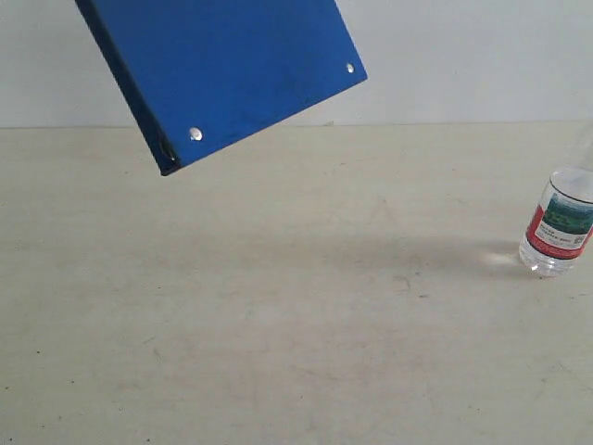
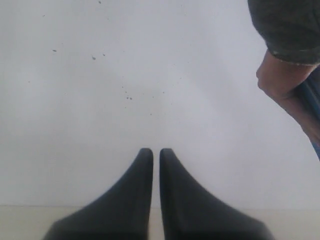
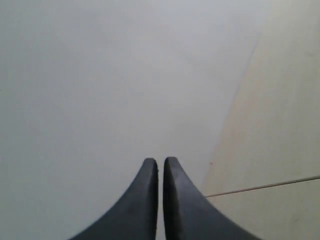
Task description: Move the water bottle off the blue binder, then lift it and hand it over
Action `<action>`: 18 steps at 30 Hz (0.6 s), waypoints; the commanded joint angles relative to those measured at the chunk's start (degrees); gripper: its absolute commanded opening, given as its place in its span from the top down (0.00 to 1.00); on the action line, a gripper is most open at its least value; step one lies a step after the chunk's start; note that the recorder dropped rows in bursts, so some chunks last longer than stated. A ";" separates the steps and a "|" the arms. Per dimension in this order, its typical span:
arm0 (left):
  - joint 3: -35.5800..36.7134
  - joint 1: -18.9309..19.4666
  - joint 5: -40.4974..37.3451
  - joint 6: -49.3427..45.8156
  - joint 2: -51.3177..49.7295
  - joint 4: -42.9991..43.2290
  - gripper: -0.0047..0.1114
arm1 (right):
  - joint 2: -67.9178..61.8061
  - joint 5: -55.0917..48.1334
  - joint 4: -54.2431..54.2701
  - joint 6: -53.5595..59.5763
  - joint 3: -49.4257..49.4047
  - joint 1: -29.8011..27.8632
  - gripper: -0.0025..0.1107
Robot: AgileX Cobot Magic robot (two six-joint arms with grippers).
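Note:
The blue binder [image 1: 222, 69] hangs tilted in the air at the upper left of the exterior view, two silver rivets showing near its spine. The water bottle [image 1: 558, 227] stands upright on the table at the far right edge, its cap cut off by the frame. Neither gripper shows in the exterior view. My left gripper [image 2: 156, 152] is shut with nothing between its dark fingers and faces a white wall. My right gripper [image 3: 160, 161] is also shut and empty, pointing at a wall and a beige surface.
A person's bare arm [image 2: 287, 90] with a dark sleeve reaches in at the edge of the left wrist view. The beige table [image 1: 278, 324] spreads wide between binder and bottle. A white wall [image 1: 463, 56] stands behind.

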State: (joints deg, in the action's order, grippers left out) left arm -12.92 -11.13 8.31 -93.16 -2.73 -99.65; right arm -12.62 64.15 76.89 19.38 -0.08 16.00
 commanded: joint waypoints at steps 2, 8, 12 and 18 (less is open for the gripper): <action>0.18 -0.06 -0.23 0.25 0.29 -0.29 0.92 | 0.05 -13.23 -15.75 -16.27 0.08 0.03 0.98; 0.18 -0.06 -0.23 0.25 0.29 -0.29 0.92 | 0.05 -62.53 -69.57 -55.14 4.06 0.03 0.98; 0.32 -0.06 -0.25 0.25 0.29 -0.29 0.92 | 0.05 -85.51 -80.27 -69.35 5.41 0.03 0.98; 0.32 -0.06 -1.07 0.57 0.29 -0.29 0.92 | 0.05 -80.10 -75.80 -71.46 5.16 0.03 0.98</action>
State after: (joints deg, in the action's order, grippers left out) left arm -12.83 -11.13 8.24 -93.16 -2.73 -99.65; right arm -12.72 -17.08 -0.61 -51.10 4.96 16.00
